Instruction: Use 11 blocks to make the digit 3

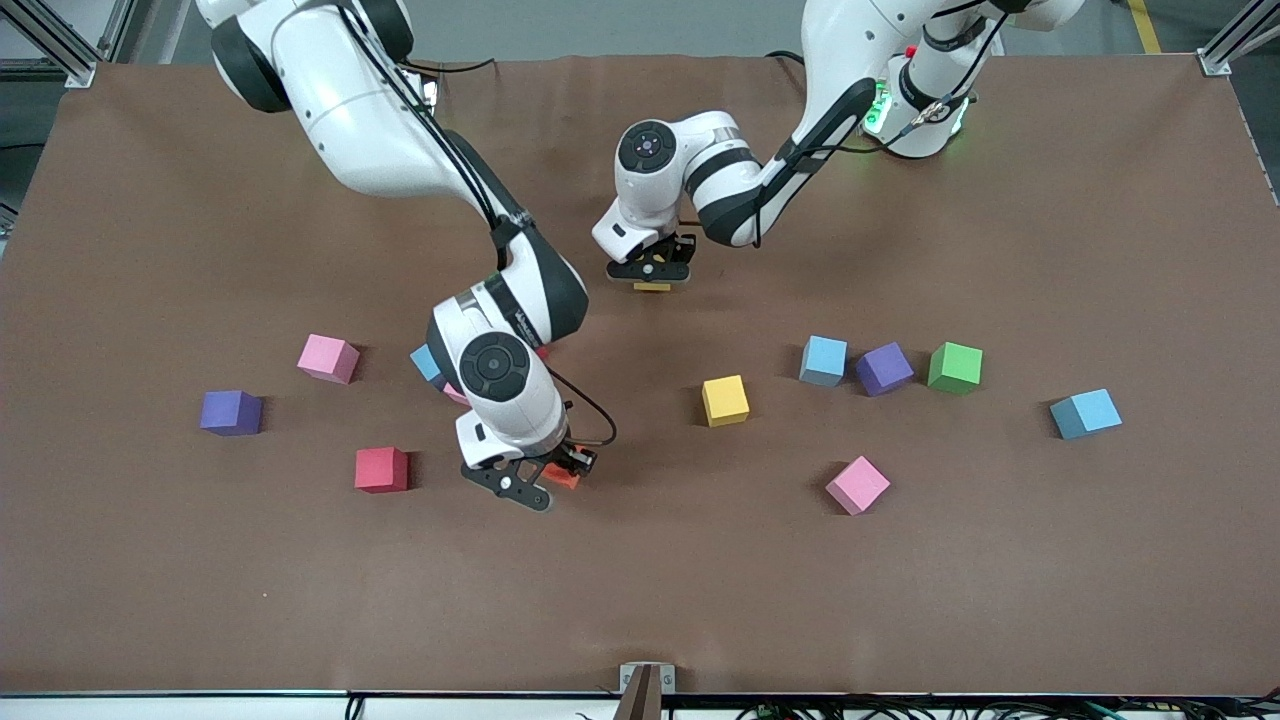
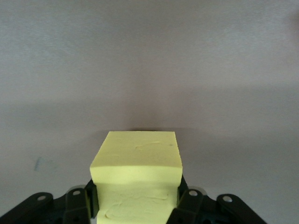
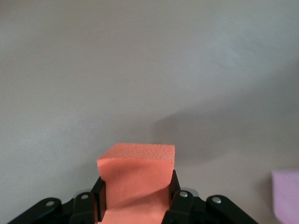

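Both arms are gripping cubes, with the digit 3 seemingly begun.

The right gripper (image 1: 556, 478) is pinching the orange block (image 3: 136, 179) in the air near the table's (image 1: 640, 600) middle; the left gripper (image 1: 652, 268) is clamping a yellow block (image 2: 136, 175) toward the robots' edge, likely for placing. Most of the other blocks are lying scattered.

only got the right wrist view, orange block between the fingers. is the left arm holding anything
Observer: Yes, the left gripper is shut on a yellow block.
Operator: where is it
Observer: Over bare table near the robots' bases, no other block under it.
Operator: is there another yellow
Observer: Yes, a second yellow block lies loose beside a light blue block.
Operator: and my gripper
Observer: The right gripper holds the orange block in the air.
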`<move>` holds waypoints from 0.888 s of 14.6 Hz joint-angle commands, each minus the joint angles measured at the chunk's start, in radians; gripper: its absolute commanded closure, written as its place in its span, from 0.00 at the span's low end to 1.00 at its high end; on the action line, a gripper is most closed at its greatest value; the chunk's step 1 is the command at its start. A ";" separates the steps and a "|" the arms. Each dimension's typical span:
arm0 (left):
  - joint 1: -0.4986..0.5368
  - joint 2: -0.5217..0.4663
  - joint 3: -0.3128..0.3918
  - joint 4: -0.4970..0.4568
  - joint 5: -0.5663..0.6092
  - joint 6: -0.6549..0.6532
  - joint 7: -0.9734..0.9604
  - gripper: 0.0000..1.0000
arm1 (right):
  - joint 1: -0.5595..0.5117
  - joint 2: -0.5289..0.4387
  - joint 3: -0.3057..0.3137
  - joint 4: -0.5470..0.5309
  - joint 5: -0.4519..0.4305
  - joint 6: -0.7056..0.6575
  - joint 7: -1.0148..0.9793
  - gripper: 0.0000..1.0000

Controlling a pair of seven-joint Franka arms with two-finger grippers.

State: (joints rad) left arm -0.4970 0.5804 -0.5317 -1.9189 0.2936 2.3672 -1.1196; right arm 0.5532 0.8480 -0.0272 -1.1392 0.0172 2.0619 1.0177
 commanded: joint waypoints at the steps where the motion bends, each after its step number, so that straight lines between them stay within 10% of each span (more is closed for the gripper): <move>1: -0.046 0.051 0.005 0.073 0.016 -0.016 -0.005 0.79 | 0.020 -0.064 0.006 -0.039 -0.009 -0.034 0.131 0.88; 7: -0.046 0.079 0.010 0.098 0.018 -0.016 -0.005 0.71 | 0.005 -0.099 0.006 -0.037 0.001 -0.146 0.142 0.99; 8: -0.048 0.090 0.010 0.112 0.018 -0.016 -0.005 0.64 | 0.013 -0.107 0.004 -0.037 -0.011 -0.150 0.209 1.00; 11: -0.043 0.107 0.019 0.126 0.039 -0.013 -0.015 0.00 | -0.016 -0.170 0.004 -0.063 0.007 -0.231 0.310 1.00; 13: -0.035 0.102 0.019 0.124 0.039 -0.014 -0.016 0.00 | -0.016 -0.228 0.004 -0.103 0.009 -0.304 0.390 1.00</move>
State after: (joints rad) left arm -0.5351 0.6739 -0.5120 -1.8172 0.3052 2.3672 -1.1205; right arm 0.5486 0.7246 -0.0308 -1.1445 0.0174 1.8070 1.3333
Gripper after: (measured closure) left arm 0.167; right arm 0.476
